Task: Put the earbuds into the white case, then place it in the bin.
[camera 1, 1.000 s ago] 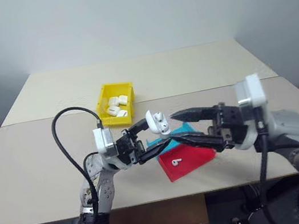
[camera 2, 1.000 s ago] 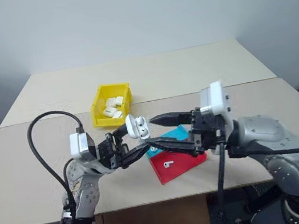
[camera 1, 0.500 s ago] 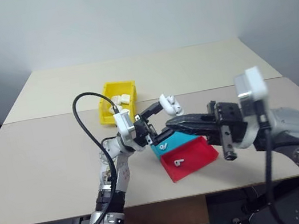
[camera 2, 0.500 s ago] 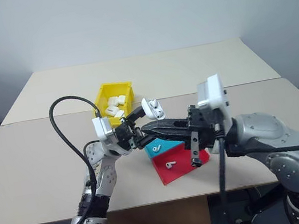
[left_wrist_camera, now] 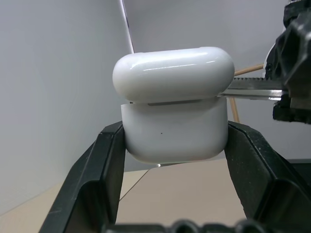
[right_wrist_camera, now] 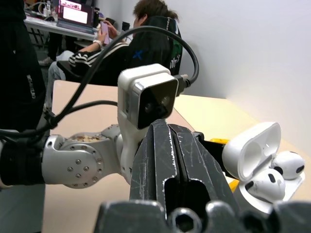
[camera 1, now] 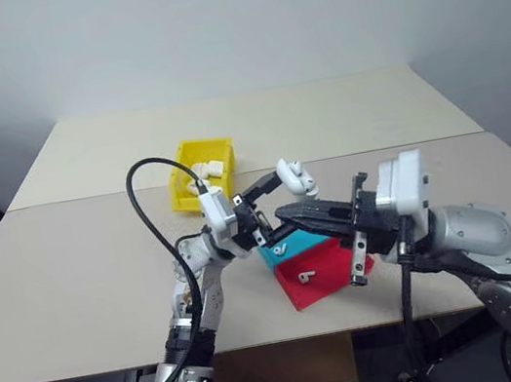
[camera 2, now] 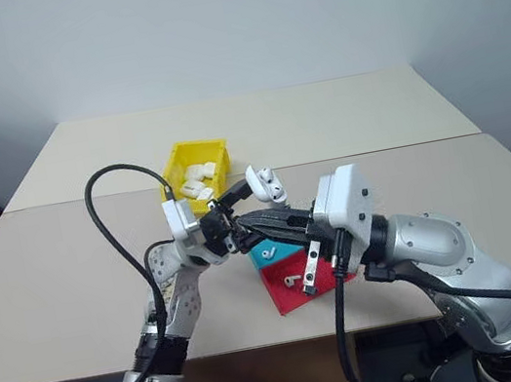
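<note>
Two claws meet above the desk (camera 1: 74,282). The left claw (camera 1: 281,179) grips the white case (camera 1: 296,178), lid open, two earbuds (right_wrist_camera: 277,174) seated inside. The right claw (camera 1: 284,213), fingers pressed together and empty, sits just below the case. The yellow bin (camera 1: 193,160) stands behind, holding other white cases.

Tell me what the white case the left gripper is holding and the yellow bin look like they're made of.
The white case, clamped in the left gripper: probably hard glossy plastic, its rounded lid carrying soft highlights. The yellow bin: likely moulded plastic, uniformly bright, with thin rigid walls and a duller sheen.
</note>
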Tool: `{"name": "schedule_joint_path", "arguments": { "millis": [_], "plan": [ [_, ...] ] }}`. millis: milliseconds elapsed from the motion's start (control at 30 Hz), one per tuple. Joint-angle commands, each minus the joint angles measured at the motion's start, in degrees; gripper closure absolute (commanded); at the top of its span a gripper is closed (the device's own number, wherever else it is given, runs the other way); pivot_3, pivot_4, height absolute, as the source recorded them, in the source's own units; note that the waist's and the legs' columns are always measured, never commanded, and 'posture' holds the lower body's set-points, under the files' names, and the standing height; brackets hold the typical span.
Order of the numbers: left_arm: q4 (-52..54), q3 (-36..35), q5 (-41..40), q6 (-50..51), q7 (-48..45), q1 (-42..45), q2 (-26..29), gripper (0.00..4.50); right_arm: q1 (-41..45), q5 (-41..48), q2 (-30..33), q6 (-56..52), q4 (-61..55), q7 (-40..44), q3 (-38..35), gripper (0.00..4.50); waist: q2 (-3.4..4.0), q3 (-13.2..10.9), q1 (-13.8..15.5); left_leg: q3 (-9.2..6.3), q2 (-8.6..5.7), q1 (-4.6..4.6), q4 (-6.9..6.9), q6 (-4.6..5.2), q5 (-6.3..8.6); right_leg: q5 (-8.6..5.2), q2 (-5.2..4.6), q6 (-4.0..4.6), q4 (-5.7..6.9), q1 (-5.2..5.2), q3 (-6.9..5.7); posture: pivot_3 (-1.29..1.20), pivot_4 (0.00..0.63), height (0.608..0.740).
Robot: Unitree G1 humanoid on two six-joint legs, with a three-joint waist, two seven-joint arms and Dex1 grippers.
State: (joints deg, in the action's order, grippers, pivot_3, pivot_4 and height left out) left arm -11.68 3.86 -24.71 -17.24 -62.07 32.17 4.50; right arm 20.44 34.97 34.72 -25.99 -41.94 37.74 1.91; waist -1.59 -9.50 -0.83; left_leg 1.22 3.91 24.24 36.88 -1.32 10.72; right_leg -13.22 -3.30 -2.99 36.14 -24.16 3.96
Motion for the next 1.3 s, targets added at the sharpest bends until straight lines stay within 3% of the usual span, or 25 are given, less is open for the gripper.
{"name": "schedule_joint_path", "arguments": {
  "millis": [33,367,800,1133,1300],
  "plan": [
    [3.05,0.49,-1.06,0.39,0.38,-0.33,-0.02,1.73,-0.14,-3.84,-0.62,3.84,-0.16,0.08,0.57,4.47,0.0,0.0,0.0,0.0,0.0,0.0,0.0,0.0,0.0,0.0,0.0,0.0,0.0,0.01,0.0,0.0,0.15,0.74],
    [3.76,0.79,-1.45,0.31,-0.69,-1.8,0.39,1.73,-1.44,-10.28,-3.23,10.11,2.2,0.29,1.37,4.47,0.0,0.0,-0.01,0.0,0.0,-0.03,0.01,0.0,0.0,0.02,0.0,0.02,0.02,0.01,0.0,0.0,0.15,0.74],
    [3.94,0.86,-2.08,0.03,-1.41,-2.71,0.96,1.73,-1.24,-11.4,-3.52,10.55,2.94,0.41,-0.44,4.47,0.01,0.0,-0.01,0.0,0.0,-0.03,0.01,0.0,0.0,0.1,0.0,0.15,0.02,0.02,0.0,0.0,0.15,0.74],
    [3.37,0.52,-2.14,-0.4,-0.91,-2.99,1.26,1.73,-1.12,-8.0,-3.14,10.28,1.41,1.75,-2.5,4.47,0.01,0.01,-0.05,0.0,0.0,-0.04,0.01,0.0,0.0,0.13,0.0,0.19,0.02,0.02,0.0,0.0,0.15,0.74],
    [7.26,-0.95,-0.88,4.62,6.01,-3.55,2.8,1.73,0.49,0.73,-3.21,8.68,0.79,0.55,-9.14,4.47,0.0,0.0,-0.02,0.0,0.0,-0.04,0.02,0.0,0.0,0.13,0.0,0.19,0.04,0.03,0.0,0.0,0.15,0.74]
  ]
}}
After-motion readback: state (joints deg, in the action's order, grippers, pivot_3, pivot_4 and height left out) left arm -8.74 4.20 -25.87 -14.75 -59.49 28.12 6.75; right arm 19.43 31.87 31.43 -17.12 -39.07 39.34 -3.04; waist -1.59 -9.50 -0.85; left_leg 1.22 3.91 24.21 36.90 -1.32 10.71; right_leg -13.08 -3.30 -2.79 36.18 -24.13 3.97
